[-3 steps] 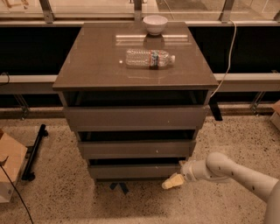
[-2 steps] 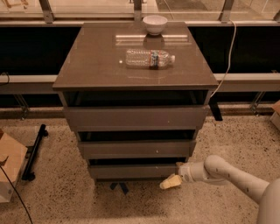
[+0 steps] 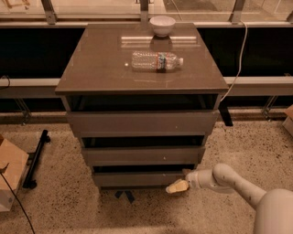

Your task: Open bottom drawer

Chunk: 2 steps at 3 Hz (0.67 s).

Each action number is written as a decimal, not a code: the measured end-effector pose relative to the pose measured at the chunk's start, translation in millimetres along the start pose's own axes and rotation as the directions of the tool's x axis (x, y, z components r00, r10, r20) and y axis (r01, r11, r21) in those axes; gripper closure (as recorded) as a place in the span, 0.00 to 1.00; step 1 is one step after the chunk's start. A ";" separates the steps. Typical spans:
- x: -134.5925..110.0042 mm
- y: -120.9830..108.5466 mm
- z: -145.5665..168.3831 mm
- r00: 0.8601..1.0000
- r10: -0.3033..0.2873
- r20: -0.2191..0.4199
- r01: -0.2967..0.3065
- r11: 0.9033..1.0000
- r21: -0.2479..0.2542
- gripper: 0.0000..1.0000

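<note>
- I read this as a lab or test bay in an office-type building: a lone three-drawer cabinet (image 3: 142,123) stands on a speckled terrazzo floor (image 3: 59,205).
- Beyond the far edge of the counter (image 3: 91,68) runs a metal-framed glass wall (image 3: 91,7), with a pale ledge (image 3: 27,84) lower down.
- A white cable (image 3: 240,55) hangs past the counter's far right corner.
- A cardboard box (image 3: 10,171) sits on the floor, well off the left edge.
- My tool (image 3: 177,186) is low, under the counter's near right corner, at the right end of the bottom drawer (image 3: 137,179).

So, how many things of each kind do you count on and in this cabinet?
Drawers: 3 (top drawer, middle drawer, bottom drawer)
White bowl: 1
Plastic water bottle: 1
Total: 5
The gripper is at the bottom drawer's right end.
</note>
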<state>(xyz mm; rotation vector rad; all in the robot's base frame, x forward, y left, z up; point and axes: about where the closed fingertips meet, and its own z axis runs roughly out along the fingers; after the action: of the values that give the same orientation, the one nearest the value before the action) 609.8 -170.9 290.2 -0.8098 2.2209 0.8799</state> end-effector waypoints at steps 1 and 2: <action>-1.8 -13.2 14.9 1.000 0.018 0.023 -0.017 1.000 -0.020 0.00; -7.0 -21.6 29.6 0.999 0.023 0.036 -0.021 0.999 -0.044 0.00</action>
<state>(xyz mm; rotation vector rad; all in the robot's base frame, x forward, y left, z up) 638.7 -159.5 269.6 -0.7852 2.1894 0.9497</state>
